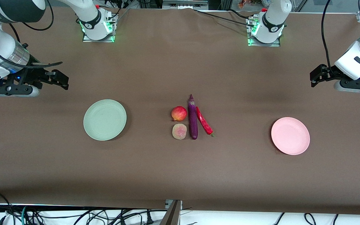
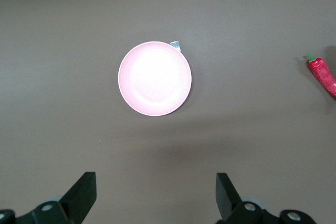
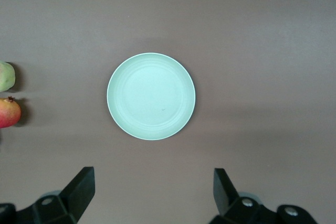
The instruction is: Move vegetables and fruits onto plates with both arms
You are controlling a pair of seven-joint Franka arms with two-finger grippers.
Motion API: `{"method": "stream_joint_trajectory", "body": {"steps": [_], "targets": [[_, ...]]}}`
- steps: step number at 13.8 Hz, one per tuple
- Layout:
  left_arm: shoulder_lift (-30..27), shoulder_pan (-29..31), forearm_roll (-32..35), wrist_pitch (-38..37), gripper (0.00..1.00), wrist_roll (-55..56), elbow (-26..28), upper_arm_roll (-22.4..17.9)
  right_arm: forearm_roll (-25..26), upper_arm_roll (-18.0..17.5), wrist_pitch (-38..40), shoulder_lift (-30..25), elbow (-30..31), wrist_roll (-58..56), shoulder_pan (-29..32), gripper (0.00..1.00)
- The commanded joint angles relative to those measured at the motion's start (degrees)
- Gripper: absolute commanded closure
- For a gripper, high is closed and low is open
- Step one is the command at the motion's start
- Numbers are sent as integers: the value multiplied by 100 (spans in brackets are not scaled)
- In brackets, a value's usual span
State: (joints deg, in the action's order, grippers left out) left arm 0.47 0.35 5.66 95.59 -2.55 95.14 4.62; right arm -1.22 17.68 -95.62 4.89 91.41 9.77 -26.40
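Observation:
A purple eggplant lies mid-table with a red chili pepper beside it toward the left arm's end. A bright red fruit and a paler peach-like fruit lie beside the eggplant toward the right arm's end. The pale green plate and the pink plate are both empty. My right gripper is open and empty, up over bare table near the green plate. My left gripper is open and empty, up over bare table near the pink plate. The chili's stem end and both fruits show at the wrist views' edges.
The brown table cloth covers the whole table. The two arm bases stand along the edge farthest from the front camera. Cables hang below the table's near edge.

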Motion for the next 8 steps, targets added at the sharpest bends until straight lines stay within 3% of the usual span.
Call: {"method": "stream_joint_trajectory", "body": {"steps": [1, 8], "targets": [[85, -8, -65, -119, 0, 44, -189, -13, -19, -27, 78, -23, -53, -72, 21, 0], [190, -96, -65, -303, 0, 44, -197, -13, 8, -27, 26, -23, -62, -318, 21, 0]]}}
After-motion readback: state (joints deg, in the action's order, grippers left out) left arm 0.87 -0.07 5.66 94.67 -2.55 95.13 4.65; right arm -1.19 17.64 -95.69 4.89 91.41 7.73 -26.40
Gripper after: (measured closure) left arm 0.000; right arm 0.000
